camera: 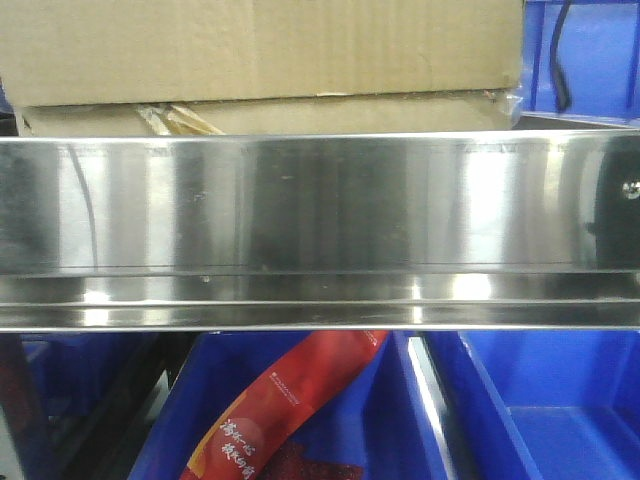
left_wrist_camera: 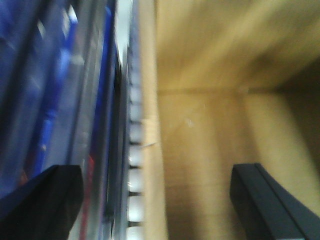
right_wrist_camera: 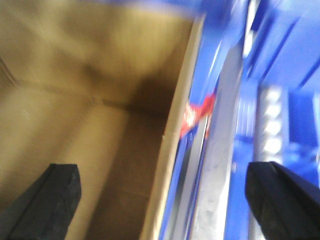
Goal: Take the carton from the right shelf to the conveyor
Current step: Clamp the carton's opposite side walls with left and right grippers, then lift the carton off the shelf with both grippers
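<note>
The left gripper [left_wrist_camera: 155, 170] is spread wide. Its two dark fingers [left_wrist_camera: 50, 200] sit at either bottom corner of the wrist view, with nothing pinched between them. The carton [camera: 260, 50] fills the space ahead of it, and the carton's upright side wall runs straight up through the gap between the fingers, touching neither. The plain brown inside of the box lies ahead of one finger; steel and blue plastic lie beyond the other, though that wrist view is badly blurred.

The right gripper [right_wrist_camera: 164, 167] looks much the same on the other side: jaws far apart, holding nothing. The carton's opposite wall rises between them, with the brown interior ahead of one finger. Past the other finger there is a strip of bright metal, blue bins and a scrap of red.

From the front, the carton sits up on the shelf [camera: 320, 200] — wide, brown and corrugated. A tangle of amber tape [camera: 180, 118] shows at its lower seam, just above the rail. The shelf's broad brushed front rail runs the full width of the view, mirror-bright, with a small screw head [camera: 630, 186] near its right end. Under the rail stand blue bins [camera: 540, 400] — one of them holds a red packet [camera: 290, 400] with printed characters, lying at a slant. Another blue bin [camera: 590, 50] sits beside the carton on the shelf.
</note>
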